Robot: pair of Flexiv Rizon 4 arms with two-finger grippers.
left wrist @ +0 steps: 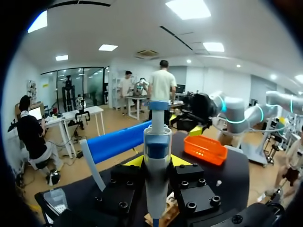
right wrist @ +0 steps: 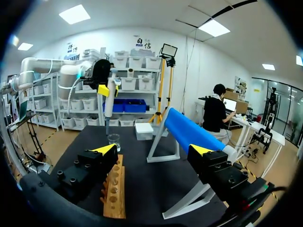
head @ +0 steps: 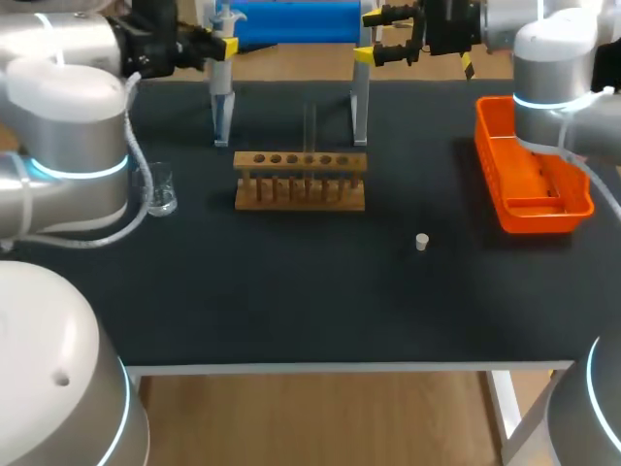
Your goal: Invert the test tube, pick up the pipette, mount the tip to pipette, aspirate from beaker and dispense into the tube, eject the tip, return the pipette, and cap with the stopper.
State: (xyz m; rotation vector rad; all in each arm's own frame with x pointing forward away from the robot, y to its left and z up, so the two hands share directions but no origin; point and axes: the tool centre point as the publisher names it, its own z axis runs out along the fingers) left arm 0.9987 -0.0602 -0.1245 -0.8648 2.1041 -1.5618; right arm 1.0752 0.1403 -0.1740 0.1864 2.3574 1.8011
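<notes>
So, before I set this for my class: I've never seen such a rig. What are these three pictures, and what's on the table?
This is a robot with two arms at a black table. One picture looks down from above and behind it; the other two come from cameras on each wrist, looking out along the fingers. The left tool is shut on a pipette, held upright. The right tool is open and holds nothing. On the table stand a wooden test tube rack with a thin glass tube upright in it, a small beaker, a little white stopper and an orange tray. A blue roll on a white stand sits at the back.
</notes>
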